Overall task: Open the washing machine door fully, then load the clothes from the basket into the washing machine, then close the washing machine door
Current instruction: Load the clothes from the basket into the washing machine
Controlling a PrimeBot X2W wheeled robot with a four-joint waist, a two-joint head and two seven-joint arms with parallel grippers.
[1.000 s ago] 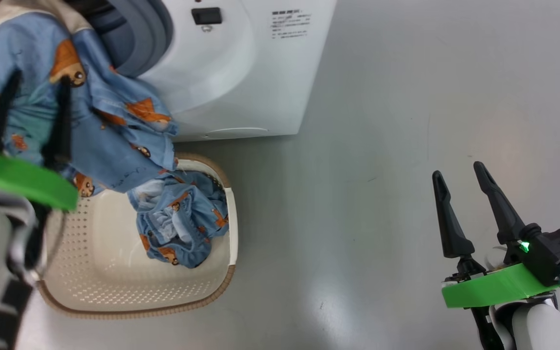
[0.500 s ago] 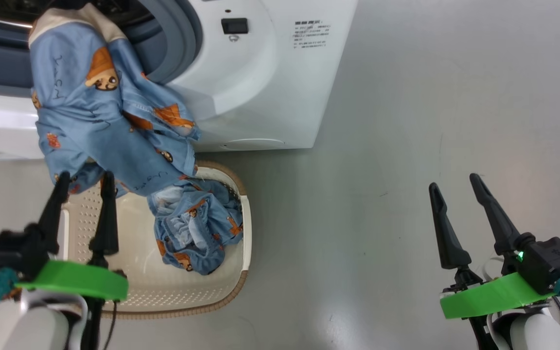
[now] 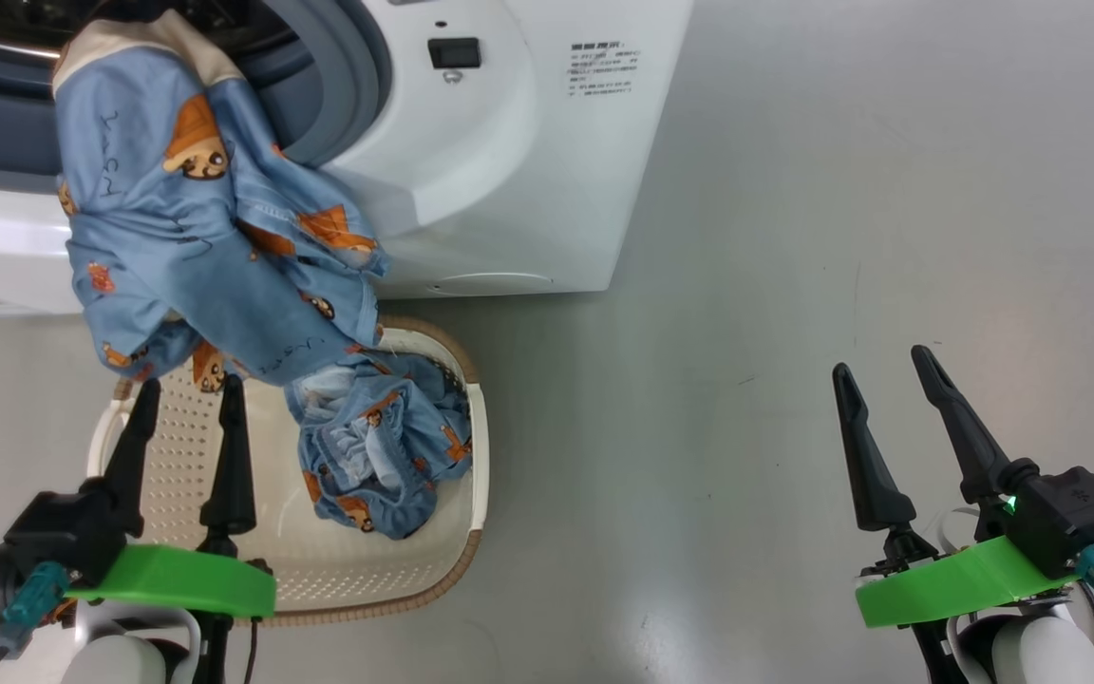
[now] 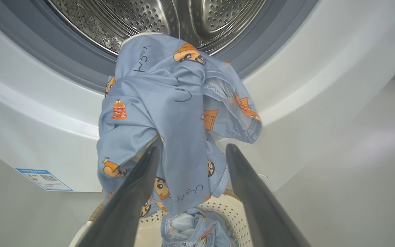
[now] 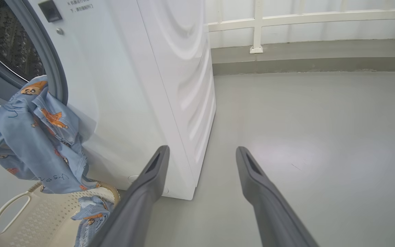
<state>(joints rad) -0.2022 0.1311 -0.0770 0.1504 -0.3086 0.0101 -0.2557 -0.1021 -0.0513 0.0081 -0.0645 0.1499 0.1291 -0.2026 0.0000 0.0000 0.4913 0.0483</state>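
Clothes point(image 3: 177, 237) hung from the washing machine point(image 3: 509, 190) over the basket point(image 3: 338, 570). My left end effector point(image 3: 192, 383) at eight o'clock and right end effector point(image 3: 879, 361) at four o'clock were spread, empty.

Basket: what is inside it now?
One crumpled garment lies in the basket by its right wall; the visible floor is otherwise bare. The hanging garment draped from the washing machine covers the far edge, hiding whatever lies beneath.

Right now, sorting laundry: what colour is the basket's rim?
Basket rim: woven-look brown; head view best.
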